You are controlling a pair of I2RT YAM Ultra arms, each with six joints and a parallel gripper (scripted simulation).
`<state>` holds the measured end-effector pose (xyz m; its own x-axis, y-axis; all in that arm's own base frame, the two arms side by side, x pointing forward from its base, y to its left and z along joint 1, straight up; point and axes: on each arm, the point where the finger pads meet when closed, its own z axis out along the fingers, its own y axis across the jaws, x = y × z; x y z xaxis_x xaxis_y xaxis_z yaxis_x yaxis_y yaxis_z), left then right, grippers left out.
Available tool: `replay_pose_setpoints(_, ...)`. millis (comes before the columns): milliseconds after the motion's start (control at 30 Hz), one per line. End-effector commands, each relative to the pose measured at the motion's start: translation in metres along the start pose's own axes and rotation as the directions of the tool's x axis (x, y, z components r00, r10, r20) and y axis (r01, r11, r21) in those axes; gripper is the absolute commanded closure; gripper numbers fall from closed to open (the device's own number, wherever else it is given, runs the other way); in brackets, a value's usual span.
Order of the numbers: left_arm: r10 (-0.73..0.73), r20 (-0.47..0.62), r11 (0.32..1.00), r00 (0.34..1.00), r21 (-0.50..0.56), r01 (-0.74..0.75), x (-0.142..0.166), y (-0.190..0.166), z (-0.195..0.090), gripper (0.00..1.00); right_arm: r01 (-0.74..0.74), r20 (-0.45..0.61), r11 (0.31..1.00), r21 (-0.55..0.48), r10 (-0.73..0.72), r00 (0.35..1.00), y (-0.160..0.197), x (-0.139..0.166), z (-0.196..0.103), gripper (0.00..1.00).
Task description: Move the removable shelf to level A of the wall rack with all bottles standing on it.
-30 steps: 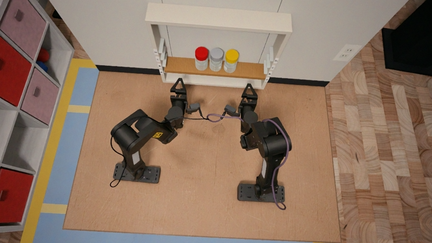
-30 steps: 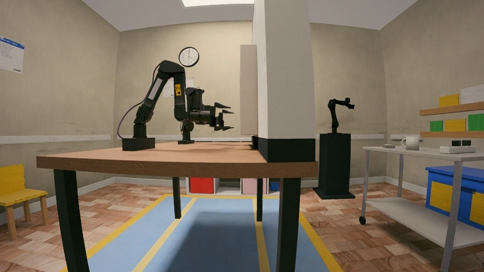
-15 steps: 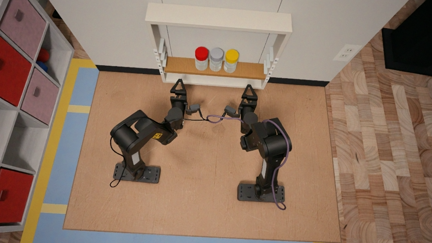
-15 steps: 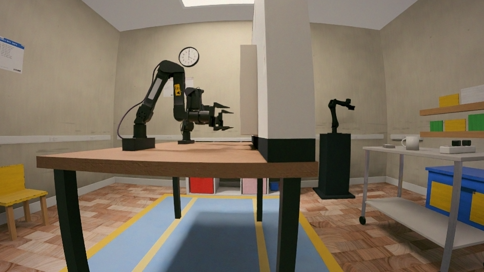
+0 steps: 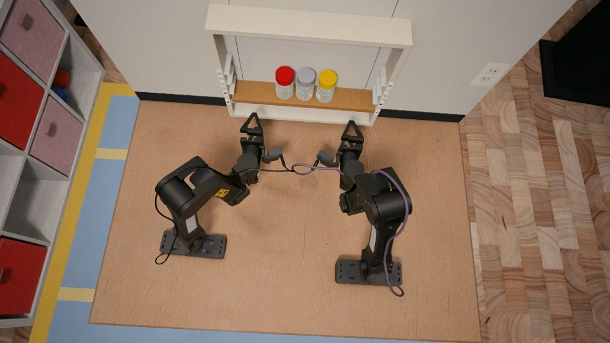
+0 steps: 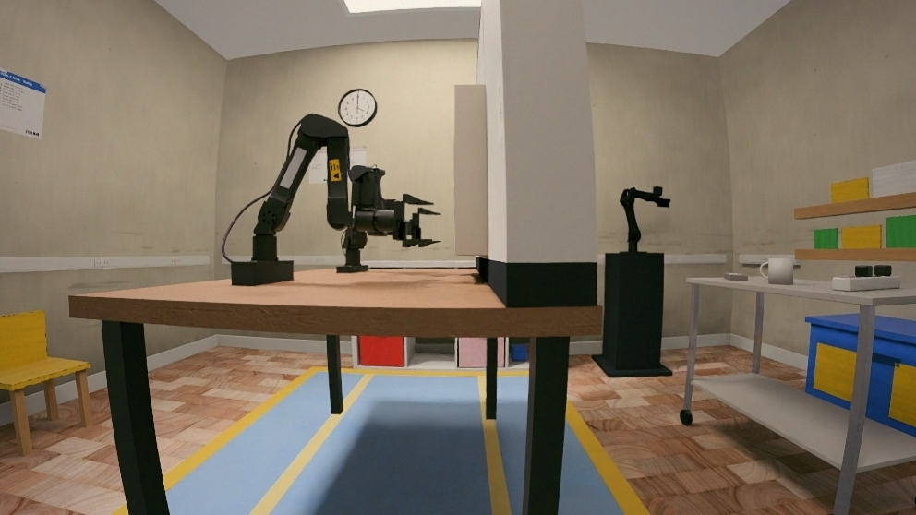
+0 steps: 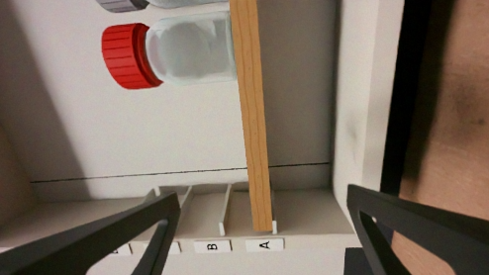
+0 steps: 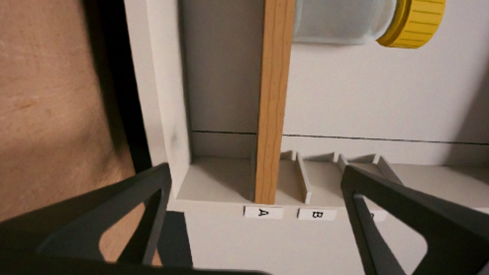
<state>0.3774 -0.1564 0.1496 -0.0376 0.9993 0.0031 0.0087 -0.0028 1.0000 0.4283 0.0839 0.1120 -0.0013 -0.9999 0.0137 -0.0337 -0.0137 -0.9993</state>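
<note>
Taking the top view as a clock face centred on my tabletop [image 5: 277,277] [image 6: 319,311], the white wall rack [image 5: 307,25] [image 6: 470,166] [image 7: 358,99] [image 8: 148,74] stands at 12 o'clock. Inside it, the flat orange-brown wooden shelf [image 5: 256,93] [image 7: 253,124] [image 8: 272,109] lies across at level A, both ends lined up with the A labels.

Three clear bottles stand upright near the shelf's middle: the red-capped one [image 5: 284,83] [image 7: 193,49] towards 11 o'clock, the grey-capped one [image 5: 305,85] [image 7: 121,5] between, and the yellow-capped one [image 5: 326,87] [image 8: 342,20] towards 1 o'clock.

I have my black left gripper [image 5: 254,114] [image 6: 435,227] [image 7: 259,198] at 11 o'clock and my black right gripper [image 5: 351,122] [image 6: 435,221] [image 8: 256,174] at 1 o'clock, both pointing at the rack. Each is spread wide and holds nothing. I can't tell whether the shelf is seated all the way back.
</note>
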Motion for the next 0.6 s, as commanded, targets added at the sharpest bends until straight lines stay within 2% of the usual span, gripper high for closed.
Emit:
replay_pose_setpoints(0,-0.003,-0.003,1.0,1.0,-0.009,0.003,0.0019,0.004,-0.0058,0.0,-0.014,0.001,0.999,0.034,0.014,1.0,-0.0121,-0.0015,-0.0062,0.0)
replay_pose_setpoints(567,-0.003,-0.003,1.0,1.0,-0.009,0.003,0.0019,0.004,-0.0091,0.0,-0.014,0.001,0.999,0.034,0.014,1.0,-0.012,-0.0015,-0.0095,0.0)
